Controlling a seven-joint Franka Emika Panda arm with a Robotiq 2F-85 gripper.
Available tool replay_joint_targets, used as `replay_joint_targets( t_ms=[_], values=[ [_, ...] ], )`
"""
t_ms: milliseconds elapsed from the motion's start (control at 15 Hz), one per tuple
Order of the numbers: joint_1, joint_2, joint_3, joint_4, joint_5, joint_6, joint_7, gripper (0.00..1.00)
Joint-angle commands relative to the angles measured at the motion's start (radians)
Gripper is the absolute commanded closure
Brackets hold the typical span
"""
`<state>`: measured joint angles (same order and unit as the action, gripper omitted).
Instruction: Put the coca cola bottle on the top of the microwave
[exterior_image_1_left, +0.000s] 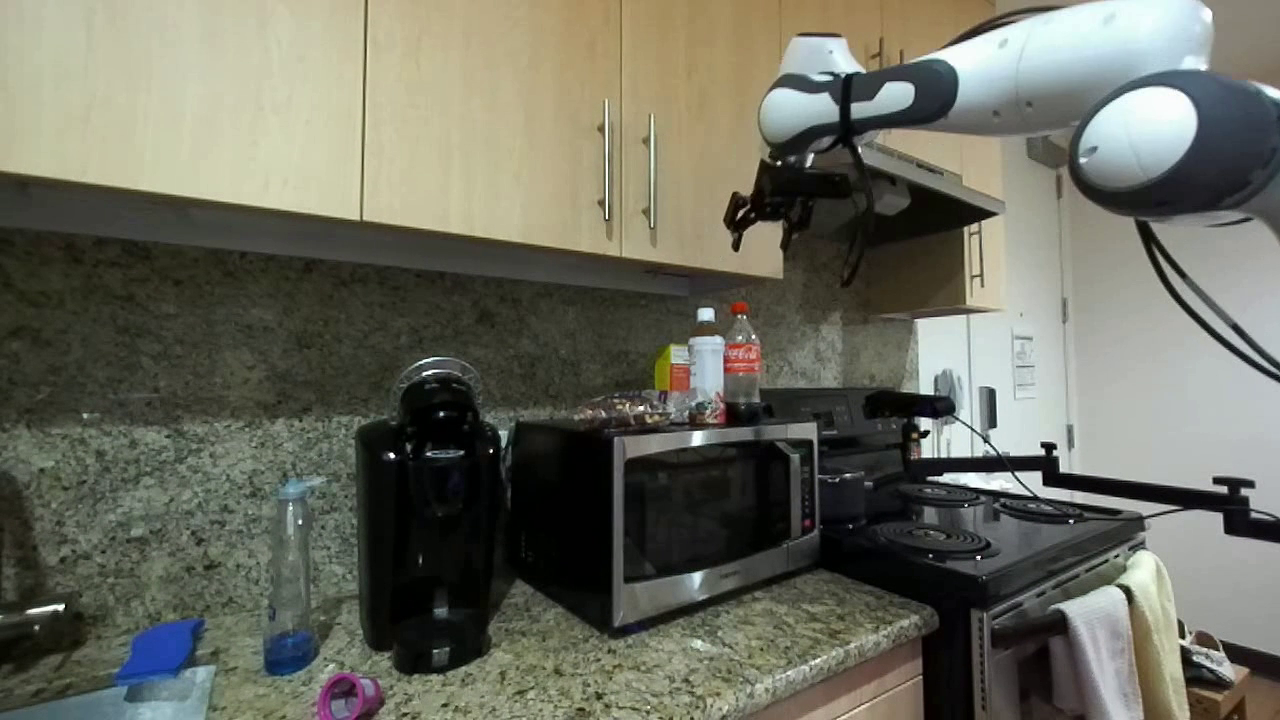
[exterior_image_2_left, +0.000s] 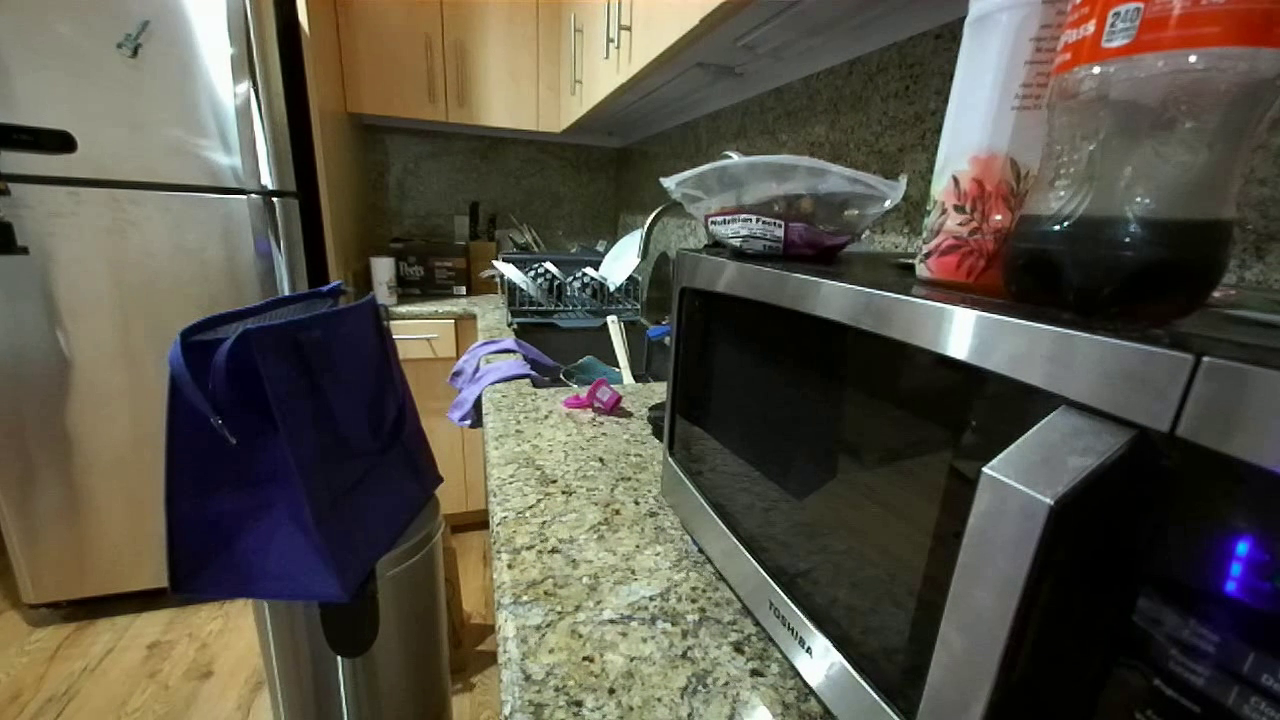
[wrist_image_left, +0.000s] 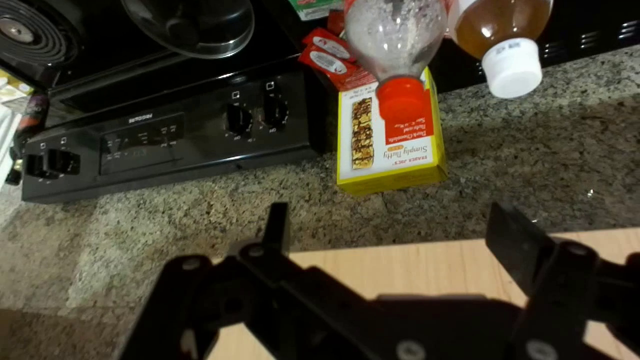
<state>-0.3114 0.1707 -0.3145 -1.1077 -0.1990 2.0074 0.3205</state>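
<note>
The coca cola bottle (exterior_image_1_left: 742, 358), with red cap, red label and dark cola low inside, stands upright on the microwave's top near its right end. It also shows in an exterior view (exterior_image_2_left: 1115, 190), cut off at the top, and in the wrist view (wrist_image_left: 397, 45), seen from above. The silver microwave (exterior_image_1_left: 705, 510) with dark glass door sits on the counter; it fills the right of an exterior view (exterior_image_2_left: 850, 420). My gripper (exterior_image_1_left: 762, 240) is open and empty, above the bottle and apart from it. Its spread fingers show in the wrist view (wrist_image_left: 387, 215).
A white-capped bottle (exterior_image_1_left: 707, 365) stands beside the cola, with a yellow box (wrist_image_left: 390, 140) behind and a snack bag (exterior_image_2_left: 790, 205) on the microwave. Wooden cabinets (exterior_image_1_left: 490, 120) and a range hood (exterior_image_1_left: 930, 195) are near the arm. A black coffee maker (exterior_image_1_left: 430, 520) stands beside the microwave.
</note>
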Motion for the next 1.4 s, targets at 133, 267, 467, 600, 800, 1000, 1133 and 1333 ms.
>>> replay_joint_targets(
  t_ms=[133,267,467,600,800,1000,1133,1333],
  values=[
    [0.055,-0.232,0.03,-0.17,-0.163,-0.07,-0.173,0.0],
    [0.084,-0.321,0.061,-0.283,-0.203,-0.066,-0.213,0.0],
    [0.118,-0.421,0.11,-0.445,-0.254,-0.064,-0.257,0.0],
    [0.133,-0.472,0.142,-0.556,-0.311,-0.053,-0.272,0.0],
    [0.133,-0.524,0.186,-0.714,-0.363,-0.027,-0.312,0.0],
    [0.145,-0.56,0.201,-0.866,-0.357,-0.013,-0.342,0.0],
    [0.16,-0.569,0.21,-0.946,-0.338,-0.057,-0.383,0.0],
    [0.184,-0.569,0.211,-1.032,-0.306,-0.086,-0.433,0.0]
  ],
)
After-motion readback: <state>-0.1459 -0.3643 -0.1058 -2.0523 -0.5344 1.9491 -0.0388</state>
